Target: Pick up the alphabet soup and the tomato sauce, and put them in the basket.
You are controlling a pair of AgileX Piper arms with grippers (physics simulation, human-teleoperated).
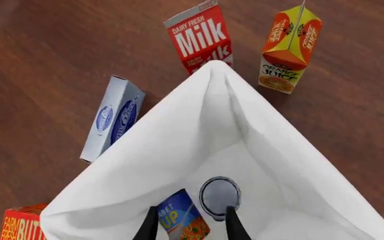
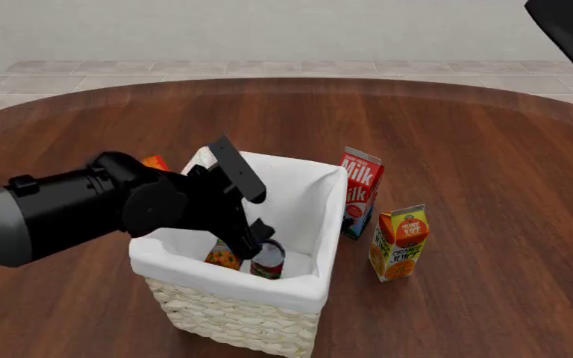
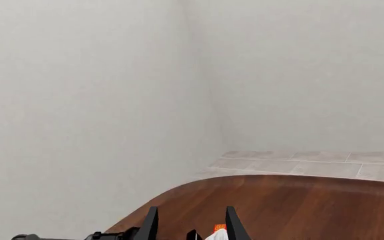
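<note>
The basket [image 2: 229, 310] stands near the table's front, its white cloth lining [image 1: 199, 135] filling the left wrist view. On its floor the alphabet soup [image 1: 181, 218] [image 2: 221, 259] lies on its side, blue label up. The tomato sauce [image 1: 219, 195] [image 2: 268, 262] sits right beside it, grey top showing. My left gripper [image 1: 190, 227] [image 2: 260, 240] hangs open inside the basket just above both cans, gripping neither. The right gripper [image 3: 190, 225] is open with nothing between its fingers, raised high and aimed at the wall.
A red milk carton [image 2: 360, 191] [image 1: 199, 36] and an orange juice carton [image 2: 399, 243] [image 1: 289, 48] stand just right of the basket. A blue-and-white box [image 1: 112, 118] lies beside it, and an orange butter box [image 1: 22, 224] [image 2: 154, 161] sits behind its left side.
</note>
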